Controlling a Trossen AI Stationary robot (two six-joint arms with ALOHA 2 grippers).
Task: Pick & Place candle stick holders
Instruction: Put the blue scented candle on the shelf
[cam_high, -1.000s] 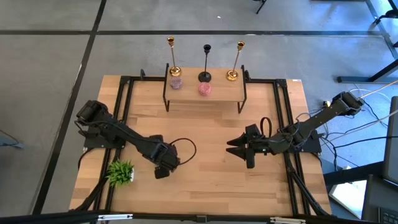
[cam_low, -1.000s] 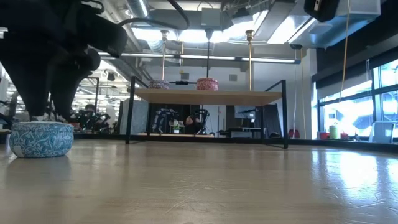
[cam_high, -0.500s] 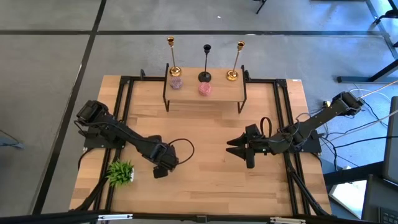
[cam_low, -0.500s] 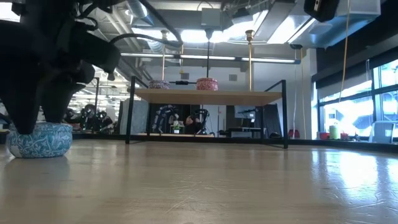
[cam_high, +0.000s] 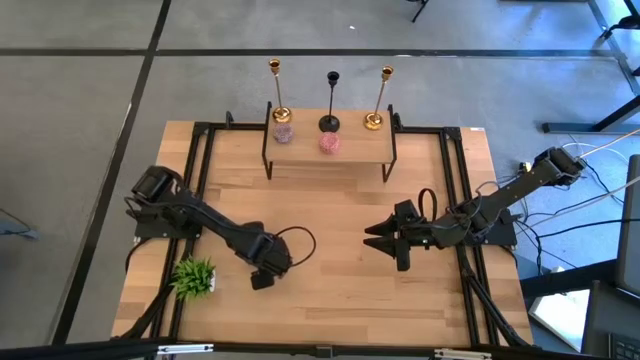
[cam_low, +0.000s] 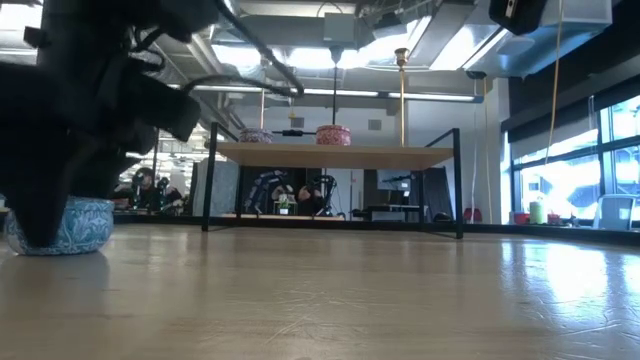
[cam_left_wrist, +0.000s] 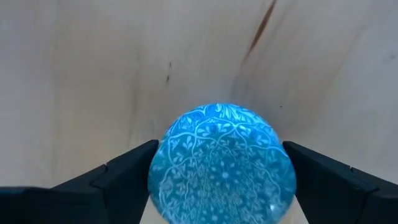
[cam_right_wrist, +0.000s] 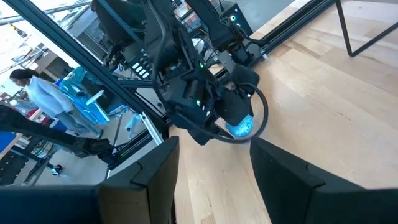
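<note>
With jaws spread, the left gripper (cam_left_wrist: 221, 186) straddles a blue patterned tin (cam_left_wrist: 221, 165) on the tabletop (cam_high: 340, 290), the open right gripper (cam_high: 378, 240) waits mid-table, and the candle stick holders (cam_high: 330, 100) stand untouched on the shelf (cam_high: 345, 152), so closing comes next.

The high camera hung straight above the wooden table (cam_high: 340, 250) and took in its whole top, with the left arm on the picture's left and the right arm on its right. The low camera sat at table-top level and looked flat across the boards toward the raised shelf (cam_low: 335, 153) and the room behind, that shelf (cam_high: 328, 148) also lying at the table's far edge from above. The left wrist camera looked almost straight down, very close onto a blue patterned bowl (cam_left_wrist: 221, 163). The right wrist camera faced across the table at the other arm, catching the same bowl (cam_right_wrist: 242, 126) farther off.
</note>
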